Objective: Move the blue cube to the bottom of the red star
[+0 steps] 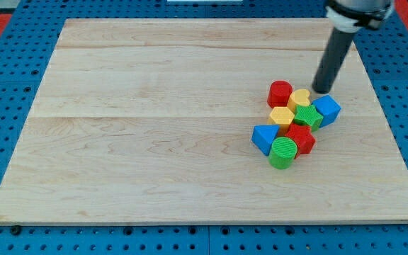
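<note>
The blue cube (327, 110) sits at the right end of a tight cluster of blocks on the wooden board (154, 120). The red star (300, 138) lies at the cluster's lower part, down and to the left of the blue cube, with a green star (307, 117) between them. My tip (321, 91) stands just behind the blue cube, next to the yellow round block (299, 98), and may be touching them.
The cluster also holds a red cylinder (280, 93), a yellow hexagon (282, 116), a blue triangular block (264, 137) and a green cylinder (283, 152). Blue pegboard (13, 120) surrounds the board.
</note>
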Motion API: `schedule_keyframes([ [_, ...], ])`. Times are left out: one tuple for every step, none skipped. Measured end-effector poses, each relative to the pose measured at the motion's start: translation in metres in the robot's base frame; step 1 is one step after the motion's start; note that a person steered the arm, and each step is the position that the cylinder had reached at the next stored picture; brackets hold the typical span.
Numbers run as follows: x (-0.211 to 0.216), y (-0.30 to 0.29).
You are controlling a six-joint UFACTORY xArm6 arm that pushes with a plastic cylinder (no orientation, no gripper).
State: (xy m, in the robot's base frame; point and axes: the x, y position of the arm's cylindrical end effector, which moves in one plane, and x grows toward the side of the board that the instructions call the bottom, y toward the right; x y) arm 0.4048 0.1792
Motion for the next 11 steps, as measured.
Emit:
schedule_keyframes([
  [0.054,0.015],
  [0.053,0.024],
  [0.040,0.053],
  [0.071,0.065],
  [0.099,0.036],
  [0.114,0.007],
  [0.114,0.016],
  [0.142,0.004],
  [0.142,0.022],
  [0.172,0.024],
  [0.193,-0.055],
])
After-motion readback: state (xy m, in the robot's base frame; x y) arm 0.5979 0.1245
